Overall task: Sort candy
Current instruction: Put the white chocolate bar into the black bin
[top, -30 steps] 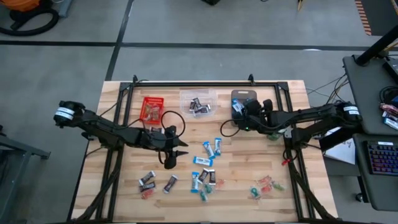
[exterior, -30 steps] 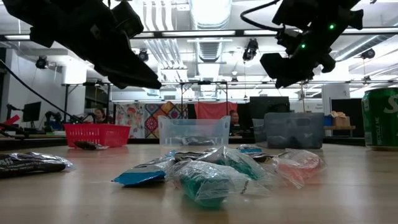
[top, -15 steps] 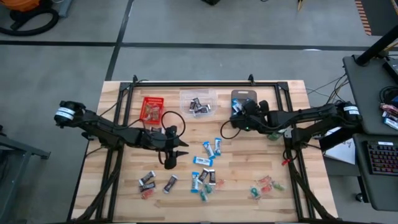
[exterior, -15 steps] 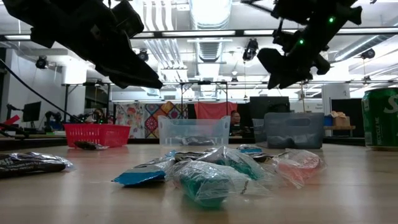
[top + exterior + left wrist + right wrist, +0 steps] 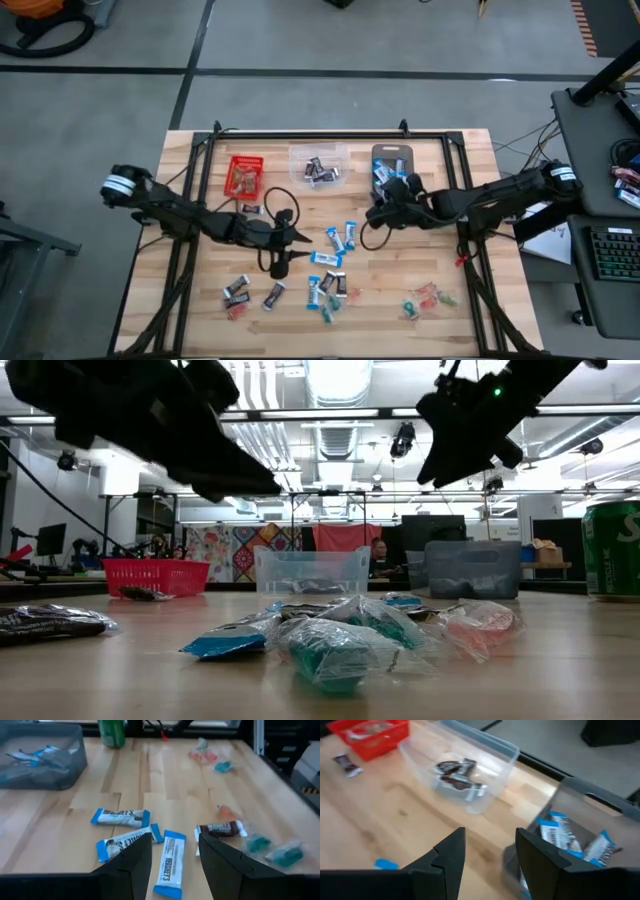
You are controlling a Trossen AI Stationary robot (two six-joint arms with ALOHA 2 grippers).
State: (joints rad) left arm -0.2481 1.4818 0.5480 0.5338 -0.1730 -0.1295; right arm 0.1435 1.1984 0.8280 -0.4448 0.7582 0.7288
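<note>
Desk [image 5: 470, 300]: carried three bins along the far edge and loose candy across the middle and near side.
Red bin [image 5: 244, 172]: held some small sweets.
Clear bin [image 5: 318, 166]: held a few dark bars.
Grey bin [image 5: 392, 156]: held blue-and-white bars.
Left tool [image 5: 296, 250]: hung over the blue-and-white bars at mid-desk, fingers spread, holding nothing.
Right tool [image 5: 375, 212]: hung just near of the grey bin, fingers spread, empty.
Loose candy [image 5: 330, 280]: most lay unsorted, with a blue-and-white and dark cluster at the centre, a few bars near left, red and green ones near right.
Progress: early by my judgement; each bin had a start, but the bulk remained.
</note>
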